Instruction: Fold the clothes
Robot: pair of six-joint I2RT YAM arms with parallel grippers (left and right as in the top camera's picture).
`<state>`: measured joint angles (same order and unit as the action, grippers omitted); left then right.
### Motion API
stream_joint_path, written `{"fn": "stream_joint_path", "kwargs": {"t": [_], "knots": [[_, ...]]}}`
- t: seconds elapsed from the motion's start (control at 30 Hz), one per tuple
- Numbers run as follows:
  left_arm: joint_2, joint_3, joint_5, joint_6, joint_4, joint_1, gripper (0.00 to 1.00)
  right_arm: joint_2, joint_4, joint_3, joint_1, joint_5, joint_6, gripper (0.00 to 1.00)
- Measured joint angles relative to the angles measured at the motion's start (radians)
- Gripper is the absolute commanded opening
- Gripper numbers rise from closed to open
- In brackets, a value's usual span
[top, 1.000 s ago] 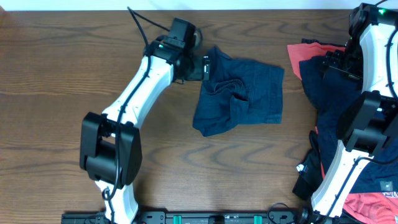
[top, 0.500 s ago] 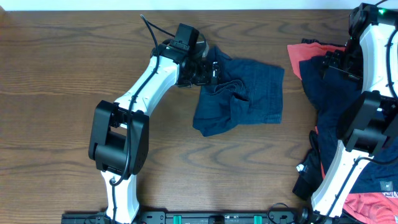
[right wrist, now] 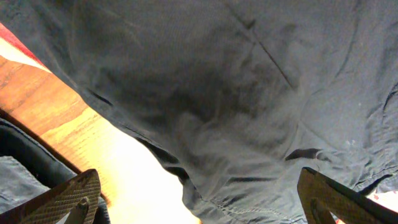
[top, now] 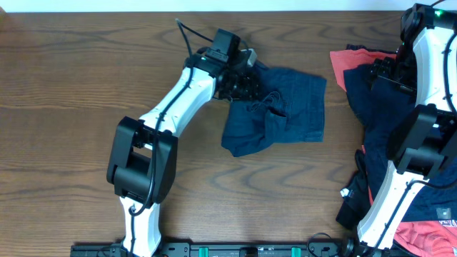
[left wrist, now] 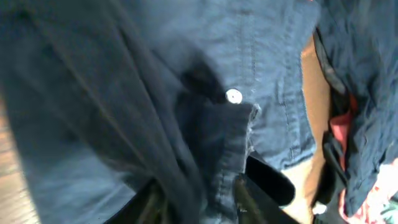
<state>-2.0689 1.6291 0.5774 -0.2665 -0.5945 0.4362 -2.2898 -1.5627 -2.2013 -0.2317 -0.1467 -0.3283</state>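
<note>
A crumpled navy garment (top: 296, 107) lies in the middle of the table. My left gripper (top: 251, 84) is at its upper left edge, closing on a bunched fold of the fabric. In the left wrist view the navy garment (left wrist: 124, 93) fills the frame, a white button (left wrist: 234, 96) shows on it, and a seamed fold lies between my left gripper's closing fingers. My right gripper (top: 382, 71) hangs open over the pile of clothes (top: 368, 100) at the far right. In its wrist view, navy cloth (right wrist: 217, 81) lies beneath the wide-apart fingers (right wrist: 68, 200).
The pile at the right edge holds navy and coral-red pieces (top: 340, 61), with more coral fabric (top: 418, 232) by the right arm's base. Bare wooden tabletop (top: 71, 86) lies to the left and in front of the garment.
My left gripper has moved right onto the garment's upper left edge and is closing on it, bunching the fabric there. The right arm has not moved.
</note>
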Motion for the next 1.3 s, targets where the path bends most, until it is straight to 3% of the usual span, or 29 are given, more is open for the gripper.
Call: {"fn": "stream_joint_path", "kwargs": {"t": [0.27,0.9,0.97,1.2,1.23,1.3], "knots": [[-0.001,0.0,0.019,-0.021,0.026,0.031,0.06,0.0,0.0,0.0,0.0,0.0,0.0,0.99],[-0.002,-0.003,0.158,-0.238,0.451,0.079,0.06,0.0,0.004,0.0,0.0,0.0,0.0,0.99],[-0.002,-0.003,0.158,-0.255,0.495,0.1,0.1,0.0,0.004,0.0,0.0,0.0,0.0,0.99],[-0.002,-0.003,0.113,-0.296,0.533,0.157,0.09,0.0,0.002,0.0,0.0,0.0,0.0,0.99],[-0.002,-0.003,0.104,-0.302,0.54,0.162,0.17,0.0,0.002,0.0,0.0,0.0,0.0,0.99],[-0.002,-0.003,0.091,-0.304,0.546,0.168,0.67,0.0,0.002,0.0,0.0,0.001,0.0,0.99]]}}
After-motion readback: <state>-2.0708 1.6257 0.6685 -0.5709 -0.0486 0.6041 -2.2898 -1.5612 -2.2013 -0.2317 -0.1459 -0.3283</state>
